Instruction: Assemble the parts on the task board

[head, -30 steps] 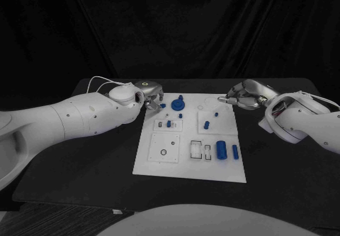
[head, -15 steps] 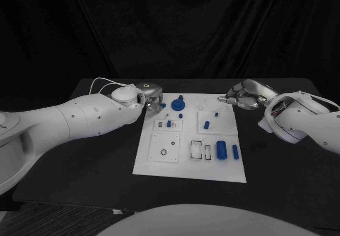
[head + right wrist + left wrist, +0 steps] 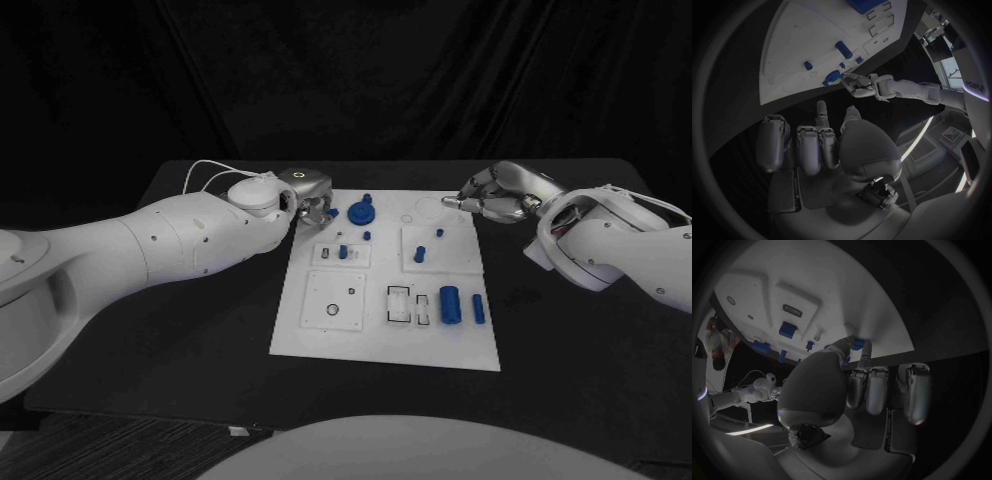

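The white task board lies mid-table. My left hand is at its far left corner, where thumb and a finger pinch a small blue part that sits at the board's edge; the left wrist view shows the same blue part between the fingertips. My right hand hovers by the far right corner with its fingers curled in and nothing in them. A round blue part with a peg stands just right of the pinched piece.
Several more blue parts are on the board: short pegs near the middle, and a thick cylinder beside a slimmer one toward the near right. A square plate lies at the near left, with rectangular slots just right of it. Black table surrounds the board.
My left arm has edged slightly toward the board; the blue part at its fingertips stays where it was. The right hand has not moved.
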